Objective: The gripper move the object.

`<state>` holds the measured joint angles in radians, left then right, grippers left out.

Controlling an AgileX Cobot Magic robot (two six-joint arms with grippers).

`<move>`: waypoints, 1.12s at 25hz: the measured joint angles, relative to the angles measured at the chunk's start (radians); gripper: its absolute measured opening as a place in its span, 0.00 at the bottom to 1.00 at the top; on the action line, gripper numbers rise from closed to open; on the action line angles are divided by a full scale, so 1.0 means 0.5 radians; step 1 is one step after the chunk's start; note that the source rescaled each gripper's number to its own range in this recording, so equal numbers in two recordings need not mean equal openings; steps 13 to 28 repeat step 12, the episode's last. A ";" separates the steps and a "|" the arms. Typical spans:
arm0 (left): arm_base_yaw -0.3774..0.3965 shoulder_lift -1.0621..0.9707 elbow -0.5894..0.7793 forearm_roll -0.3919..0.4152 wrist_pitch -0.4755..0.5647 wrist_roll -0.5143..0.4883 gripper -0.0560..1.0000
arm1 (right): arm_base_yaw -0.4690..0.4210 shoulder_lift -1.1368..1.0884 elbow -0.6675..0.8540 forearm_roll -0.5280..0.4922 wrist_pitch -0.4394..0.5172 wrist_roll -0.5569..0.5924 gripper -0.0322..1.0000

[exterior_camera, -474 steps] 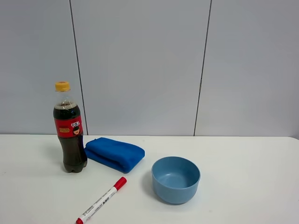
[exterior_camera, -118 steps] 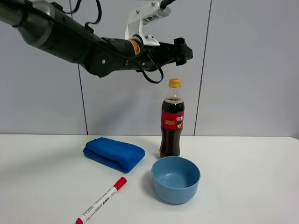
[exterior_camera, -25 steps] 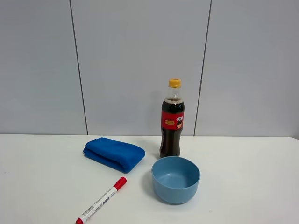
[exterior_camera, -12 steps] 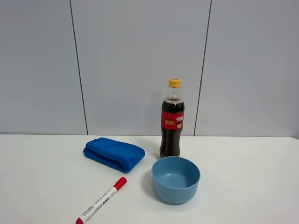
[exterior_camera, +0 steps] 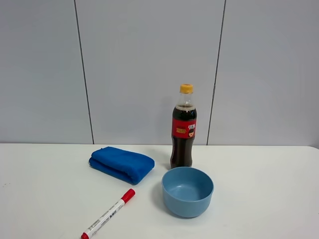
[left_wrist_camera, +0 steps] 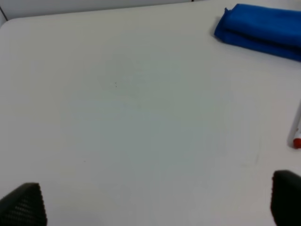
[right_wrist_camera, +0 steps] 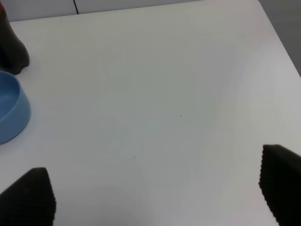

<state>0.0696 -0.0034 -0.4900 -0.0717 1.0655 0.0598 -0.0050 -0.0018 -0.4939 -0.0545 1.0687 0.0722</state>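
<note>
On white surface (exterior_camera: pixel 259 189): cola bottle (exterior_camera: pixel 183 130) stood upright just behind light blue bowl (exterior_camera: pixel 187 191); folded blue cloth (exterior_camera: pixel 121 164), marker (exterior_camera: pixel 108 213) near. Left claw (left_wrist_camera: pixel 150 207), right claw (right_wrist_camera: pixel 155 197) both spread apart, holding nothing.

The right tool (right_wrist_camera: pixel 155 188) hangs above the white bench (right_wrist_camera: pixel 155 84), its two dark fingertips (right_wrist_camera: pixel 28 195) spread wide apart with nothing but bare surface between them. One tip sits at about 8 o'clock in the frame, the other at about 4 o'clock. At 9 o'clock a slice of the light blue bowl (right_wrist_camera: pixel 11 115) cuts in from the edge. Just beyond it, at about 10 o'clock, stands the dark base of the cola bottle (right_wrist_camera: pixel 11 52), close to the bowl's rim; only its lower part is visible.
</note>
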 joint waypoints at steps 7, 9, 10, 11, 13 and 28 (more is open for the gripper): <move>0.000 0.000 0.000 0.000 0.000 0.000 0.93 | 0.000 0.000 0.000 0.000 0.000 0.000 1.00; 0.000 0.000 0.000 0.000 0.000 0.000 0.93 | 0.000 0.000 0.000 0.000 0.000 0.000 1.00; 0.000 0.000 0.000 0.000 0.000 0.000 0.93 | 0.000 0.000 0.000 0.000 0.000 0.000 1.00; 0.000 0.000 0.000 0.000 0.000 -0.003 0.93 | 0.000 0.000 0.000 0.000 0.000 0.000 1.00; 0.000 0.000 0.000 0.000 0.000 -0.003 0.93 | 0.000 0.000 0.000 0.000 0.000 0.000 1.00; 0.000 0.000 0.000 0.000 0.000 -0.003 0.93 | 0.000 0.000 0.000 0.000 0.000 0.000 1.00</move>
